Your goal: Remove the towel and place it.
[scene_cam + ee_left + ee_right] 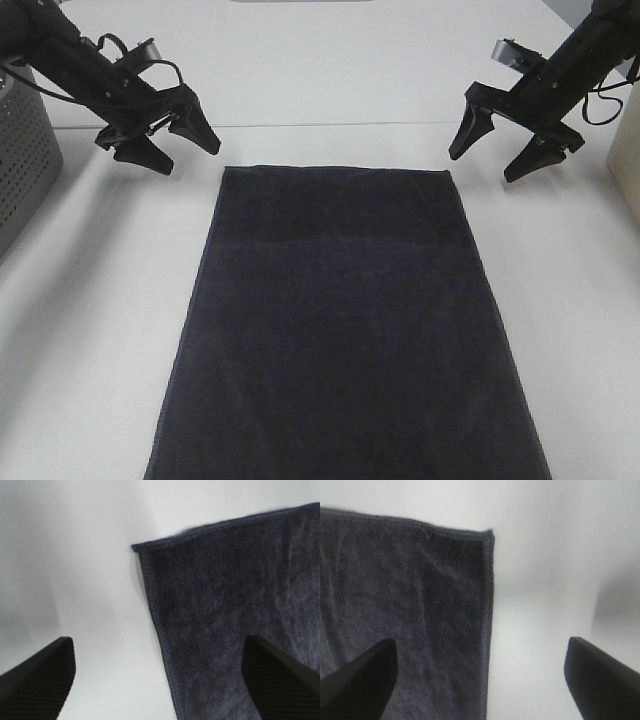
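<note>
The dark charcoal-navy towel [340, 320] lies flat and spread out on the white table, running from mid-table to the front edge. My left gripper [180, 145] hovers open and empty just beyond the towel's far left corner [137, 547]. My right gripper [495, 150] hovers open and empty just beyond the towel's far right corner [490, 532]. In the left wrist view the towel [235, 615] lies under one finger [280, 680]. In the right wrist view the towel [405, 610] lies under one finger [360, 685]. Neither gripper touches the cloth.
A grey perforated basket [22, 160] stands at the left edge of the table. A pale object [628, 170] shows at the right edge. The white table [330, 80] extends behind the towel and to both sides.
</note>
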`<state>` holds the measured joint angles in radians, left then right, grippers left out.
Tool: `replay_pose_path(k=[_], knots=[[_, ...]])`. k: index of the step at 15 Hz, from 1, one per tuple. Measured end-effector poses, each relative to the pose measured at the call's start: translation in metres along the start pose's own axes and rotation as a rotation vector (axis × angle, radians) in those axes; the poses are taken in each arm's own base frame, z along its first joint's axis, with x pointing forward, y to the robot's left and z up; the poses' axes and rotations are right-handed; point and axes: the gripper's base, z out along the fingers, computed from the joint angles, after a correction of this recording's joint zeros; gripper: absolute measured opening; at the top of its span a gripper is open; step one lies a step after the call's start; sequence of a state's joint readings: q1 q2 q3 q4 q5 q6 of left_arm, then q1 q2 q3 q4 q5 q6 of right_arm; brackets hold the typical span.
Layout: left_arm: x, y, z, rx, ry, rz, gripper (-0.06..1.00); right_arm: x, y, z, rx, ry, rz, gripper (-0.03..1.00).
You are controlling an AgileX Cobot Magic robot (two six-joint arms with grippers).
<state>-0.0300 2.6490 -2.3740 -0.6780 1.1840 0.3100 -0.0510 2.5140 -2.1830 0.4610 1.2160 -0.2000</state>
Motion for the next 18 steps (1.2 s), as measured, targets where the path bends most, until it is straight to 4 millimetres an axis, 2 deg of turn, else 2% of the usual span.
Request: replay_pose_path(k=[3, 7, 9, 12, 15, 18], knots=[[-0.002, 0.008, 0.011, -0.008, -0.034, -0.008, 0.85, -0.004, 0.001, 0.008, -0.058, -0.01, -0.008, 0.86], [-0.007, -0.001, 0.02, -0.021, -0.087, 0.043, 0.85, -0.002, -0.01, 0.03, -0.056, 0.033, 0.007, 0.86], [-0.003, -0.001, 0.032, -0.009, -0.071, 0.056, 0.85, -0.003, -0.011, 0.033, -0.063, 0.034, 0.011, 0.86], [-0.002, 0.0, 0.039, 0.014, -0.074, 0.039, 0.84, -0.003, -0.01, 0.033, -0.062, 0.035, 0.008, 0.84], [-0.001, -0.011, 0.048, 0.025, -0.067, 0.054, 0.82, -0.003, -0.002, 0.038, -0.043, 0.039, -0.017, 0.81], [0.001, -0.031, 0.061, 0.034, -0.067, 0.086, 0.81, -0.006, 0.012, 0.046, -0.02, 0.013, -0.044, 0.77]])
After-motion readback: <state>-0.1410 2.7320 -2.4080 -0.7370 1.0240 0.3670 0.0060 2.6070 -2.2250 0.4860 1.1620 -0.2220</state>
